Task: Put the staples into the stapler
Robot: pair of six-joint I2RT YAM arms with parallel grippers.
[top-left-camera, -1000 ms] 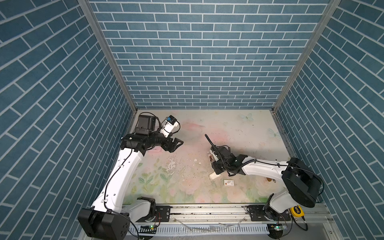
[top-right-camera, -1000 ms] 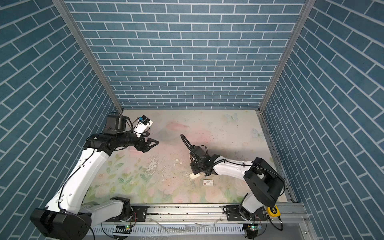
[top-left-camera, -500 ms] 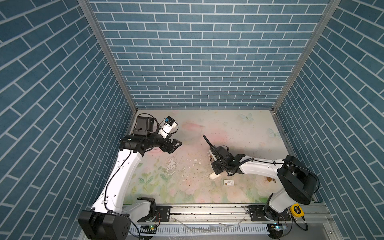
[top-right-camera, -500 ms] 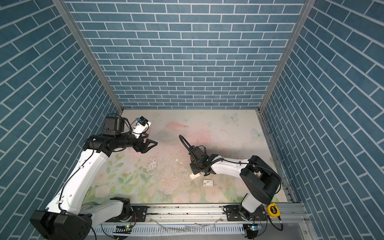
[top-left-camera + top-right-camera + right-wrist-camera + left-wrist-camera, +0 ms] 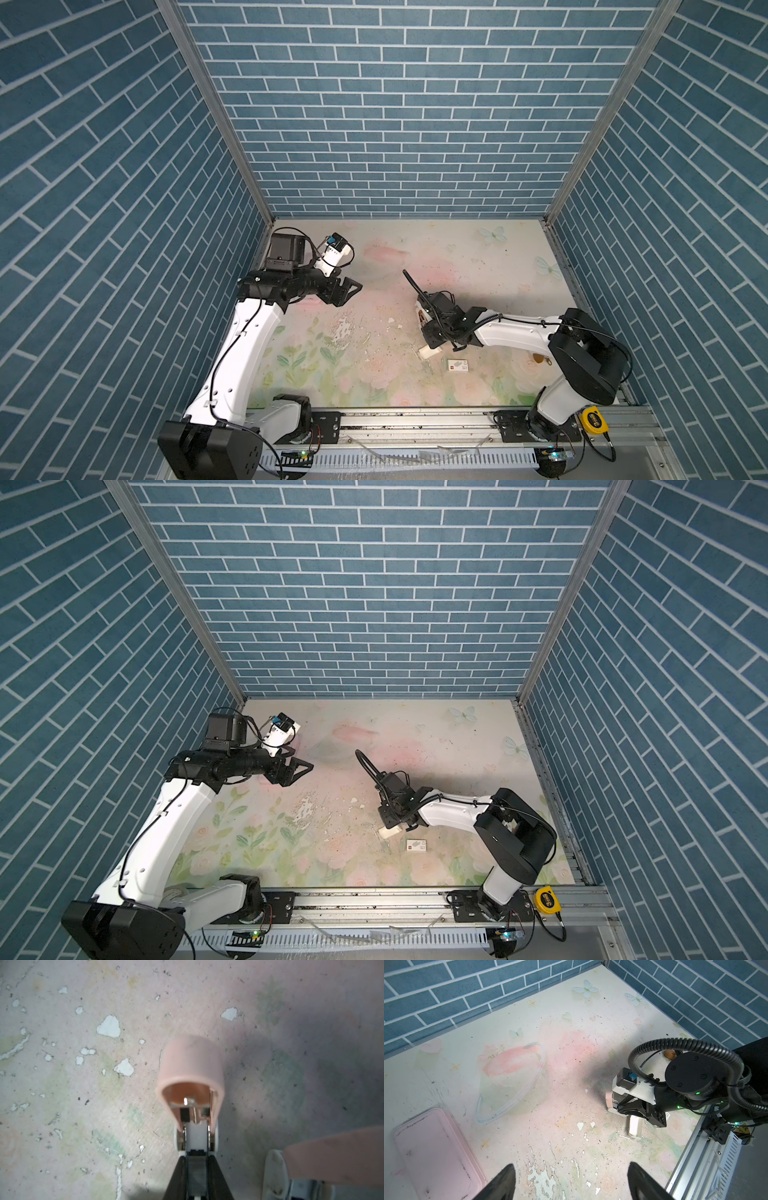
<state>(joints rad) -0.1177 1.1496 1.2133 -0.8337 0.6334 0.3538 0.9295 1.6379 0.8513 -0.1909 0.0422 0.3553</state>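
Walls [image 5: 395, 124] of blue brick stand on three sides in both top views. A flowery mat [image 5: 415, 257] with worn white patches covers the floor. The left gripper [image 5: 350, 288] hangs above the mat, well apart from the other things. The right gripper [image 5: 424, 326] is down low, and its own body hides its tips. A white tray [image 5: 428, 352] pokes out just beside it, and a white sleeve [image 5: 457, 365] with a red square lies near. The staples are too small to see here.

From the left wrist, two black fingers [image 5: 506, 1178] are spread wide apart over the flaky mat. The picture edge cuts them off. A pink dish [image 5: 436, 1157] lies just beside one finger. Far ahead of them, the pink and white stapler [image 5: 609, 1101] stands open, right at the tips of the right gripper.

From the right wrist, the picture is a bit blurry. The stapler's pink lid is tipped up just past the fingertips. The dark fingers [image 5: 176, 1178] are close together and pinch a grey strip, the staples [image 5: 196, 1174]. The strip points into the stapler's white slot. A pink and white thing [image 5: 332, 1157] is cut off at the edge, and I cannot tell what it is
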